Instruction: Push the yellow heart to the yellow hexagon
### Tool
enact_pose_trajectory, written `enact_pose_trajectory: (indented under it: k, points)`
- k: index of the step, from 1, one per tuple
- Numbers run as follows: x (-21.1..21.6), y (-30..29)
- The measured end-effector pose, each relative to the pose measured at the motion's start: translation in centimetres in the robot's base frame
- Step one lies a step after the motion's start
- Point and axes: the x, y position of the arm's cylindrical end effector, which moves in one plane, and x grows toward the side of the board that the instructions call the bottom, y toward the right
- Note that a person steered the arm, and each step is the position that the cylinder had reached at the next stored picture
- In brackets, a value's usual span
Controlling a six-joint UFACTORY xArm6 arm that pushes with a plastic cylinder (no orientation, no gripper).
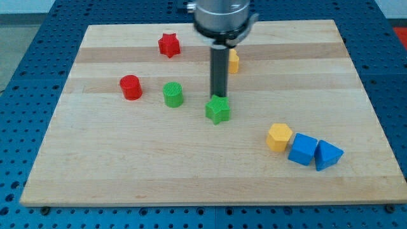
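Note:
The yellow heart point(233, 61) lies near the view's top centre, partly hidden behind the dark rod. The yellow hexagon point(279, 137) lies at the lower right, touching a blue cube point(303, 150). My tip point(219, 96) sits at the top edge of the green star point(218, 110), below and a little left of the yellow heart. The hexagon is well off to the tip's lower right.
A red star point(169, 45) lies at the upper left, a red cylinder point(131, 87) at the left, a green cylinder point(173, 94) left of the tip. A blue triangular block point(327, 154) sits right of the blue cube. The wooden board point(95, 178) rests on a blue pegboard.

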Motion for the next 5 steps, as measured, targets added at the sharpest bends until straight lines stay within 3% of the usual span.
enact_pose_trajectory:
  k: [1,2,3,5]
  points:
    - [2.6,-2.7]
    - [6.7,3.5]
    - [7.8,5.3]
    - [2.5,4.8]
